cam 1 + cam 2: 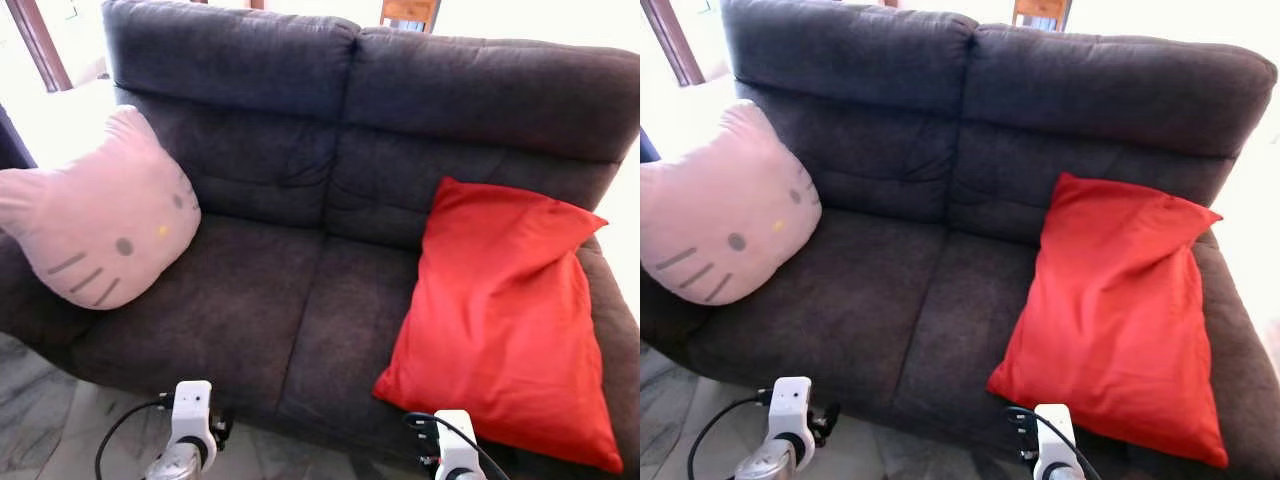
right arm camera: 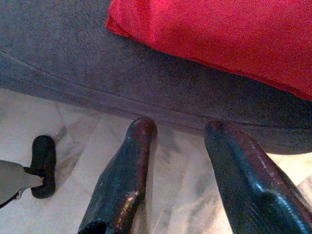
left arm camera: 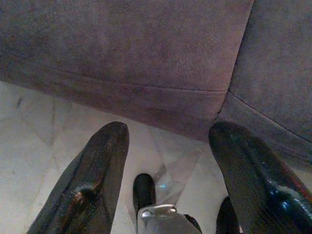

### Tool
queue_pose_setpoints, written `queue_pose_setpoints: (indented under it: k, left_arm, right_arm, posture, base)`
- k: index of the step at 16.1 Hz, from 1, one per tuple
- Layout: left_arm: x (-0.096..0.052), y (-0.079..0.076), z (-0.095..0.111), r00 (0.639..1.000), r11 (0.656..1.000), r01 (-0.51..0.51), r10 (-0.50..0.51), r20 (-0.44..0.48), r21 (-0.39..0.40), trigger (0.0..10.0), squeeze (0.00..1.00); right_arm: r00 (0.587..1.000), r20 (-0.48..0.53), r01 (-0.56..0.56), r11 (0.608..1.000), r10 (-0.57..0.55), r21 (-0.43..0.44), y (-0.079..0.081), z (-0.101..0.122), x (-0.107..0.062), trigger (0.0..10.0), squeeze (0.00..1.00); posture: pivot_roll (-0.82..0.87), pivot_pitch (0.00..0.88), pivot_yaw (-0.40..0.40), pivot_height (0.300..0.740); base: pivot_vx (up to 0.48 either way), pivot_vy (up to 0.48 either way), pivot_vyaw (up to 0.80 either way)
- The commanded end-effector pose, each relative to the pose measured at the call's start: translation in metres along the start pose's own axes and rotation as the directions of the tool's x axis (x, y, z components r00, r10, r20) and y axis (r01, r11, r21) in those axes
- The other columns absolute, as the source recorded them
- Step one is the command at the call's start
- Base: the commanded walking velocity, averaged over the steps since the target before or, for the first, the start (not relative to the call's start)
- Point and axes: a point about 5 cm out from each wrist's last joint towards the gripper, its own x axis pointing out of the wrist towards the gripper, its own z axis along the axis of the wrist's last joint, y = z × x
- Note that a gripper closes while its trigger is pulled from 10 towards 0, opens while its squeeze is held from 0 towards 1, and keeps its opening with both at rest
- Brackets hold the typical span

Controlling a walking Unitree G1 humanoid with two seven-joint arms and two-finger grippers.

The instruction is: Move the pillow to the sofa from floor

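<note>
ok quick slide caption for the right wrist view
Open right gripper above pale floor, its fingers aimed at the dark sofa's front edge, where the red pillow lies.

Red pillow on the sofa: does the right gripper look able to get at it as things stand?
Probably yes. The right gripper hangs open over the floor by the sofa's front edge, and the red pillow lies just beyond, nothing between them.

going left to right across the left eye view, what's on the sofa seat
pink cat-face cushion → bare dark seat of the sofa → red pillow, leaning against the backrest on the right seat
</note>
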Motion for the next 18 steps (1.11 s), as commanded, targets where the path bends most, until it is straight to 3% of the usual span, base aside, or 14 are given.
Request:
queue_pose_setpoints:
  k: [1,8,13,18]
  left_arm:
    - [0.0000,-0.0027,-0.0033,1.000,1.000,0.008,-0.008,-0.025,0.007,10.0,0.00]
    - [-0.0002,-0.0023,-0.0045,0.999,1.000,0.008,-0.008,-0.035,0.005,10.0,0.00]
    - [-0.0002,-0.0026,-0.0048,0.999,1.000,0.008,-0.008,-0.037,0.003,10.0,0.00]
    - [-0.0005,-0.0014,-0.0058,0.999,1.000,0.006,-0.006,-0.043,-0.001,10.0,0.00]
  right_arm:
    - [1.000,-0.020,0.023,1.000,-0.023,0.013,-0.0073,-0.0069,-0.0020,10.0,0.00]
    - [0.999,-0.014,0.035,0.999,-0.035,0.037,-0.0093,-0.0036,-0.0014,10.0,0.00]
    - [1.000,-0.005,0.029,0.999,-0.029,0.039,-0.0074,0.0014,0.0000,10.0,0.00]
    - [0.999,-0.013,0.031,0.999,-0.031,0.025,-0.0078,-0.0005,-0.0004,10.0,0.00]
  posture:
    - [0.12,0.091,-0.067,0.718]
    - [0.12,0.102,-0.068,0.718]
    - [0.12,0.102,-0.070,0.718]
    - [0.12,0.104,-0.070,0.718]
  base:
    - [0.000,-0.409,0.00]
    - [0.000,-0.407,0.00]
    - [0.000,-0.408,-0.53]
    - [0.000,-0.406,0.00]
